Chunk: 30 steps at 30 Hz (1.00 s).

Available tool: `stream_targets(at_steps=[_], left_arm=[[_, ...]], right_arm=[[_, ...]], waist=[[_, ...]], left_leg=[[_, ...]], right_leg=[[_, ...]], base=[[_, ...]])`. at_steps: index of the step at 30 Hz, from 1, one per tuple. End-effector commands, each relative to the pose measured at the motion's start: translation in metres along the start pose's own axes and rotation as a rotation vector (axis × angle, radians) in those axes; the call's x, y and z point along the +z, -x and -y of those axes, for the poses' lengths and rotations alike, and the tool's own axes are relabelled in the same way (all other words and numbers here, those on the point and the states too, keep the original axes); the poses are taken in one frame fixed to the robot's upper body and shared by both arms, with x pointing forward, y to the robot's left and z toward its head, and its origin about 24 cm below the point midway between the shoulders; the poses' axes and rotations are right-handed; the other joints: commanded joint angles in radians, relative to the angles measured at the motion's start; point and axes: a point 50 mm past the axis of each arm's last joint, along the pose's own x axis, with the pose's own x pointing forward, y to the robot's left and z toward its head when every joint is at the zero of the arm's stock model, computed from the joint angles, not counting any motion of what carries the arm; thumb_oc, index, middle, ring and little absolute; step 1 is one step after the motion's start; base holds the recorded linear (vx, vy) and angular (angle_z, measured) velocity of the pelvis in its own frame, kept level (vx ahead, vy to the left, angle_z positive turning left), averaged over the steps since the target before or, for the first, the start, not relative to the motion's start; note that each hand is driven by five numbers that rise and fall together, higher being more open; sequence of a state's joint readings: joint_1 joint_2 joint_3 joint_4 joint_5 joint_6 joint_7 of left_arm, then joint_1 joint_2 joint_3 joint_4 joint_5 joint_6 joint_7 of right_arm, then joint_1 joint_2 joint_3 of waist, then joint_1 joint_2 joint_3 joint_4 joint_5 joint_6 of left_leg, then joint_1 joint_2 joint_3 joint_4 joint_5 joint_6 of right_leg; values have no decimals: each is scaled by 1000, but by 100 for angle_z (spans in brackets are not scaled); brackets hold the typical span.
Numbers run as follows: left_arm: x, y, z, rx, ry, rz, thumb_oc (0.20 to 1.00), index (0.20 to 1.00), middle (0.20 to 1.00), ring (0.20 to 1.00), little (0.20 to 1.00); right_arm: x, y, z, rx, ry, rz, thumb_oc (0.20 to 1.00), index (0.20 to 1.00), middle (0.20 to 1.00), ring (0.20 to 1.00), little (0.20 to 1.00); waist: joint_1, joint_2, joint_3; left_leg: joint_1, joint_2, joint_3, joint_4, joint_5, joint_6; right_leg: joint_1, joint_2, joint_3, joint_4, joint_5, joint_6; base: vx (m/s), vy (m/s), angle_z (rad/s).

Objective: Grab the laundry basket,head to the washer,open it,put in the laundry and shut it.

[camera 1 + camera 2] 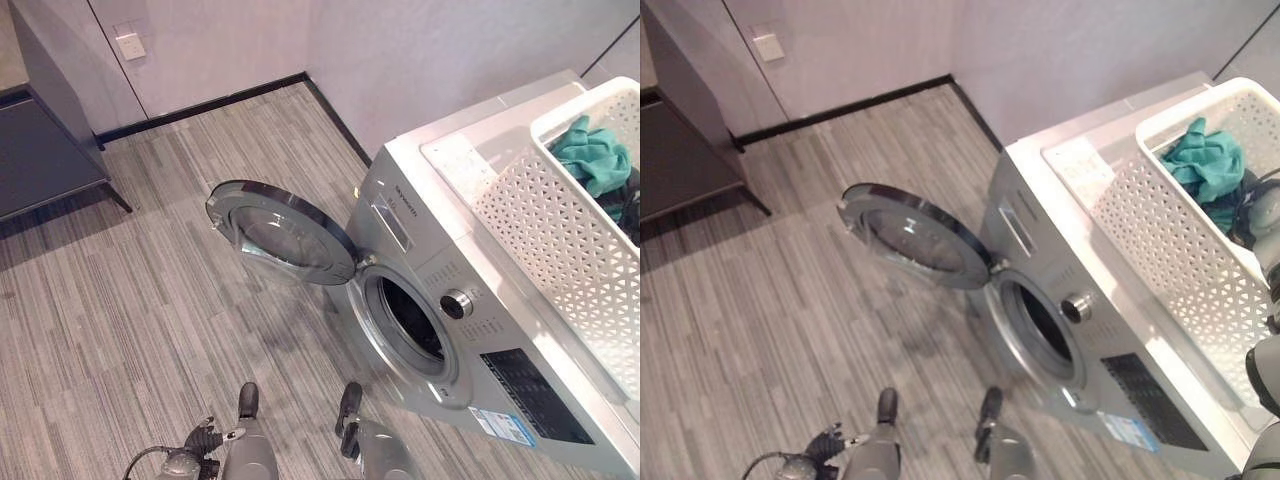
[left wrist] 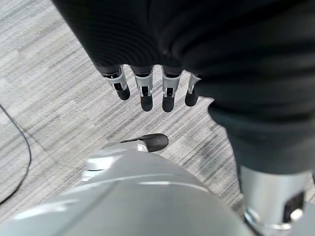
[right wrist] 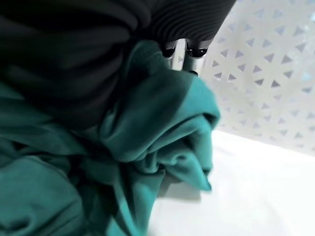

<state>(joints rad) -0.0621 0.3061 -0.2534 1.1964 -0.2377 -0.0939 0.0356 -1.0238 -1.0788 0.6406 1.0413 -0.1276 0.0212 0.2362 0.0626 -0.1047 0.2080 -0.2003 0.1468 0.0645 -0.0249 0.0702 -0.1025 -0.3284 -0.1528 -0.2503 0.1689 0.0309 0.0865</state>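
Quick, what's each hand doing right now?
Left hand: open, fingers straight, holding nothing.
Right hand: buried in the teal cloth in the laundry basket; grip cannot be told.

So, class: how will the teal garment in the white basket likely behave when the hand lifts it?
The teal garment lies in soft folds, so it will probably hang limp and trail. It looks light. A loose end may catch on the white basket wall. The right hand is buried in the cloth, so its grip is unclear.
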Motion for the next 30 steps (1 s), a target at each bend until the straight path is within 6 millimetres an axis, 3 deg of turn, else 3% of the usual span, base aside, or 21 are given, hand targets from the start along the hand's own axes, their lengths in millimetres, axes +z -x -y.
stream_targets(at_steps=[1,2,4,5,8,11,13,14,16,17,19,22,25,26,30], left_arm=[[23,-5,5,17,42,59,1000,1000,1000,1000,1000],[24,-5,5,17,42,59,1000,1000,1000,1000,1000],[23,-5,3,26,36,56,1000,1000,1000,1000,1000],[22,-5,0,40,38,48,1000,1000,1000,1000,1000],[23,-6,-2,55,34,45,1000,1000,1000,1000,1000],[18,-5,-3,57,23,32,1000,1000,1000,1000,1000],[16,-5,-3,55,18,26,1000,1000,1000,1000,1000],[12,-4,-2,50,4,15,1000,1000,1000,1000,1000],[9,-3,1,29,-31,12,1000,1000,1000,1000,1000],[9,-3,1,29,-32,12,1000,1000,1000,1000,1000],[9,-3,4,15,-62,21,1000,1000,1000,1000,1000],[13,-3,5,9,-62,41,1000,1000,1000,1000,1000],[30,-3,9,-9,-56,121,1000,1000,1000,1000,1000],[49,-2,11,-26,-36,206,1000,1000,1000,1000,1000],[75,4,14,-52,-11,328,1000,1000,1000,1000,1000]], right_arm=[[17,-12,-97,170,-108,36,200,200,200,200,200],[17,-12,-97,170,-108,36,200,200,200,200,200],[19,-13,-78,83,-185,57,200,200,200,200,200],[19,-11,-47,-47,-297,75,200,200,200,200,200],[17,-1,2,-239,-448,146,200,200,200,200,200],[4,15,42,-403,-553,194,200,200,200,200,200],[3,20,50,-439,-581,219,200,200,200,200,200],[-3,31,71,-526,-622,248,200,200,200,200,200],[-8,44,94,-620,-669,268,200,200,200,200,200],[-9,44,94,-620,-669,268,200,200,200,200,200],[-10,55,114,-705,-703,288,200,200,200,200,200],[-11,57,119,-727,-720,293,200,200,200,200,200],[-17,63,129,-771,-735,270,200,200,200,200,200],[-21,67,135,-805,-772,264,200,200,200,200,200],[-11,77,147,-865,-810,343,200,200,200,200,200]], waist=[[-2,32,77],[-3,31,75],[-10,29,67],[-19,24,52],[-32,19,27],[-44,15,-2],[-47,13,-15],[-52,12,-34],[-54,13,-60],[-54,12,-60],[-56,10,-87],[-57,11,-96],[-57,13,-120],[-56,15,-135],[-69,26,-153]], left_leg=[[35,16,-2,20,-92,-10],[32,16,-2,20,-91,-10],[42,14,1,17,-94,-9],[57,12,4,15,-100,-7],[87,8,8,9,-113,-5],[116,4,7,4,-124,-4],[122,-1,4,3,-126,-2],[141,-4,2,-1,-133,0],[174,-10,-2,-3,-145,2],[172,-12,-2,-4,-143,3],[197,-21,-5,-7,-149,7],[206,-25,-6,-9,-152,8],[222,-35,-8,-14,-156,13],[232,-42,-11,-16,-158,17],[250,-54,-8,-17,-165,27]], right_leg=[[-3,-32,44,22,-48,41],[-5,-33,44,20,-46,41],[-1,-33,47,19,-46,43],[11,-34,49,15,-45,46],[38,-35,52,9,-48,52],[74,-39,46,3,-51,58],[85,-43,44,0,-50,60],[113,-48,39,-9,-52,64],[151,-54,31,-9,-61,67],[151,-55,30,-12,-58,67],[180,-60,26,-18,-61,70],[195,-64,21,-22,-61,72],[221,-67,13,-34,-59,76],[235,-72,10,-40,-54,79],[255,-79,14,-48,-46,86]], base=[[0,10,-7],[4,16,-4],[0,0,0],[15,27,-3],[36,24,-7],[44,20,-6],[49,21,6],[50,29,7],[62,44,15],[44,39,19],[16,50,9],[9,37,5],[2,50,3],[-7,56,5],[-15,66,4]])
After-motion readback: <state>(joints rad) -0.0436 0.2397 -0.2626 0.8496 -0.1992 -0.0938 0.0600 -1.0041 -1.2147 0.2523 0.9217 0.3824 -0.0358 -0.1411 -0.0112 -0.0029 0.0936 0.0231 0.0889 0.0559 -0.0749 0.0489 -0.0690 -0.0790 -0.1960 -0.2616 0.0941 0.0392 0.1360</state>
